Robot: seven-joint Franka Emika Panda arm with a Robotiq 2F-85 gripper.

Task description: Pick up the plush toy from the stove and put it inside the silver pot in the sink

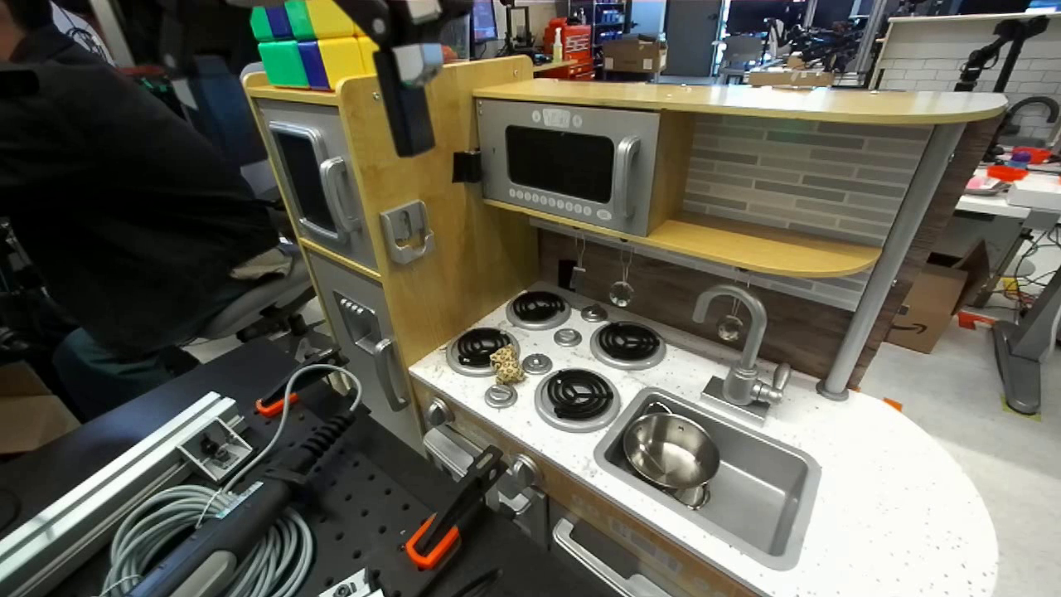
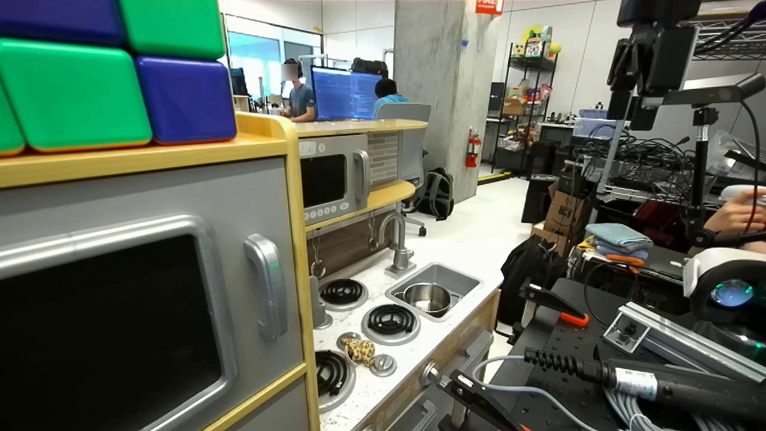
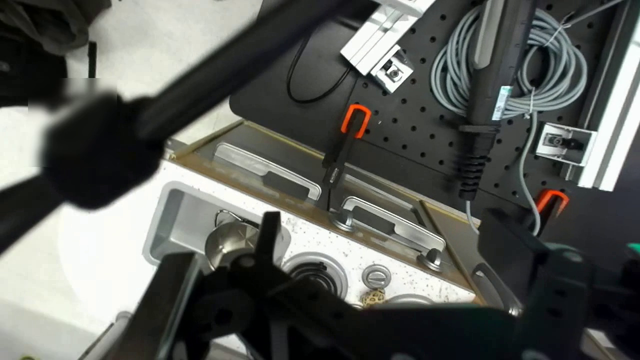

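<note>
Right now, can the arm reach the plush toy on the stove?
Likely yes: the gripper hangs open, and nothing covers the plush toy near the front of the stove; the tall cabinet may crowd one side.

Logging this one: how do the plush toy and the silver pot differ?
Look: the plush toy is tan with dark spots; the silver pot is plain shiny metal.
Size: the plush toy is clearly smaller than the silver pot.
Place: the plush toy lies on the stove; the silver pot sits in the sink, open mouth up.
Shared: neither is held, and both show in all three views.
</note>
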